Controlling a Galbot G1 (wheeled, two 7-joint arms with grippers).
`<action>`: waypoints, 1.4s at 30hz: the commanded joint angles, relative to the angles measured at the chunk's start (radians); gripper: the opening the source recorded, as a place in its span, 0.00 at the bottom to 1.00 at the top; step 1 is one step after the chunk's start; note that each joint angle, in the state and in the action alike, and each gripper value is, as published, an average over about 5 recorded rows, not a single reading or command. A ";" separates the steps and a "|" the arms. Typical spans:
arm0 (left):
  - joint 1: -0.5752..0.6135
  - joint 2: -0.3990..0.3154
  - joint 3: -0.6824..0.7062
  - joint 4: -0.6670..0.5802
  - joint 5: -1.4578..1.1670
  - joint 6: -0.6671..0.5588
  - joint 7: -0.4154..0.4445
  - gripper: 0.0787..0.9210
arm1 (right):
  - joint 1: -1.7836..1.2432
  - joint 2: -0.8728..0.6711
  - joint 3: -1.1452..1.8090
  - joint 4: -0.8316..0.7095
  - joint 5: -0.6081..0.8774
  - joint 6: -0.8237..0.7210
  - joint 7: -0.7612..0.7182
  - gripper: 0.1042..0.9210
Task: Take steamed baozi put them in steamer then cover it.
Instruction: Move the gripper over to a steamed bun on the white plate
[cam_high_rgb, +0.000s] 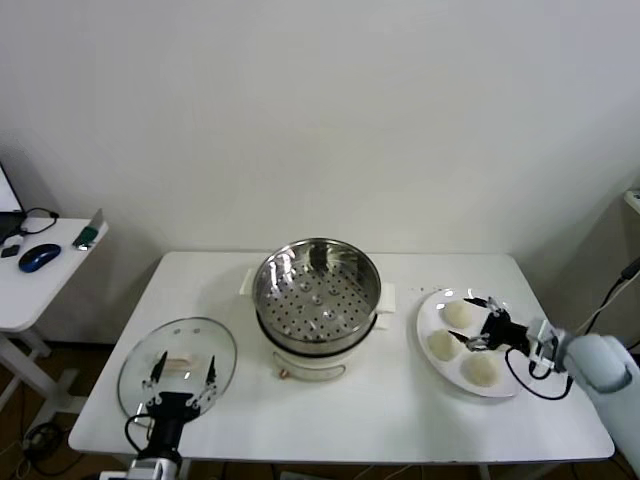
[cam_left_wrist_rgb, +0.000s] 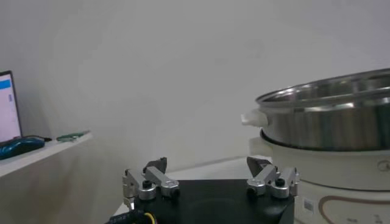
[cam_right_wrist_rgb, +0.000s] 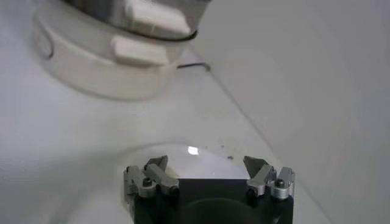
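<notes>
The steel steamer (cam_high_rgb: 318, 295) stands open at the table's centre, its perforated tray bare. It also shows in the left wrist view (cam_left_wrist_rgb: 329, 122) and its white base in the right wrist view (cam_right_wrist_rgb: 116, 67). Three baozi (cam_high_rgb: 458, 314) (cam_high_rgb: 441, 345) (cam_high_rgb: 481, 369) lie on a white plate (cam_high_rgb: 428, 318) at the right. A fourth is hidden. My right gripper (cam_high_rgb: 472, 322) (cam_right_wrist_rgb: 207, 167) is open and empty just above the plate, between the buns. The glass cover (cam_high_rgb: 135, 372) lies flat at the front left. My left gripper (cam_high_rgb: 184, 372) (cam_left_wrist_rgb: 207, 167) is open above the cover's handle (cam_high_rgb: 180, 360).
A side desk (cam_high_rgb: 40, 275) with a blue mouse (cam_high_rgb: 38, 258) stands beyond the table's left edge. The white wall is close behind the table. A black cable (cam_high_rgb: 530, 385) loops from my right wrist over the plate's near rim.
</notes>
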 joint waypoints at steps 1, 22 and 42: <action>-0.012 0.013 0.002 0.007 -0.001 0.024 0.012 0.88 | 0.623 -0.048 -0.596 -0.290 -0.168 0.078 -0.272 0.88; -0.014 0.001 0.002 0.016 0.043 0.042 -0.006 0.88 | 0.703 0.292 -0.817 -0.582 -0.246 0.075 -0.225 0.88; 0.005 0.003 -0.010 0.039 0.044 0.015 -0.009 0.88 | 0.644 0.377 -0.712 -0.681 -0.322 0.084 -0.197 0.88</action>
